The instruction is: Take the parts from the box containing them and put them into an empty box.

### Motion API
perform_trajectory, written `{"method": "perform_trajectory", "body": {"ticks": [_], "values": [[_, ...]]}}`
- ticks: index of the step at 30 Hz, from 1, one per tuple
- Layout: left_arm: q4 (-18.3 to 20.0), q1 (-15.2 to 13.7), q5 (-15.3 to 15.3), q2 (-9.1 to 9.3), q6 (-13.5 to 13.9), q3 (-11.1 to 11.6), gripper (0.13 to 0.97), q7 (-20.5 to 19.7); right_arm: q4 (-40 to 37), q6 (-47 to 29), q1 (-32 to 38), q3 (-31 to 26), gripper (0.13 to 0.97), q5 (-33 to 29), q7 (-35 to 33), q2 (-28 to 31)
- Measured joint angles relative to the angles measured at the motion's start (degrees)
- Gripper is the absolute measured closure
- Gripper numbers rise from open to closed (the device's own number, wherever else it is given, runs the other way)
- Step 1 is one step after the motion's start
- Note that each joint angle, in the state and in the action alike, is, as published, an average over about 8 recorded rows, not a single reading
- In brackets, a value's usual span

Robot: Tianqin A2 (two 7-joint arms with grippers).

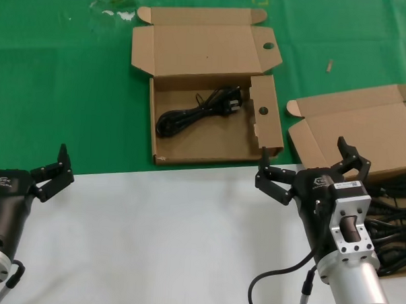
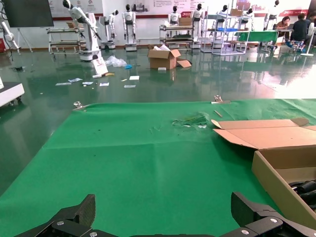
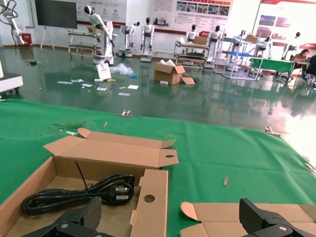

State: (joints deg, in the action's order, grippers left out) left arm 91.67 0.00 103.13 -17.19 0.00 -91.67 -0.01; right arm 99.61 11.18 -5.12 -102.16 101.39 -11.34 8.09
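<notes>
Cables of black rubber, coiled into loops with moulded plugs (image 1: 395,231), lie heaped in the plain-lidded brown cardboard box (image 1: 365,135) at our four o'clock; one more coiled black cable (image 1: 199,110) already rests in the round-holed brown cardboard box (image 1: 210,149) at twelve. We judge them light, limp and prone to snag, best pinched across the bundled middle. Our right gripper (image 1: 313,171) hovers spread near the plain box's edge; our left gripper (image 1: 50,172) waits spread at eight o'clock. The lids lie folded back, nearly flat.
</notes>
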Motion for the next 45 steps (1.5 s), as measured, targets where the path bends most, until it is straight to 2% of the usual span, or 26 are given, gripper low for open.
{"method": "perform_trajectory", "body": {"ticks": [45], "values": [[0.0,0.0,0.0,0.0,0.0,0.0,0.132,0.01,0.0,0.0,0.0,0.0,0.129,0.0,0.01,0.0]]}}
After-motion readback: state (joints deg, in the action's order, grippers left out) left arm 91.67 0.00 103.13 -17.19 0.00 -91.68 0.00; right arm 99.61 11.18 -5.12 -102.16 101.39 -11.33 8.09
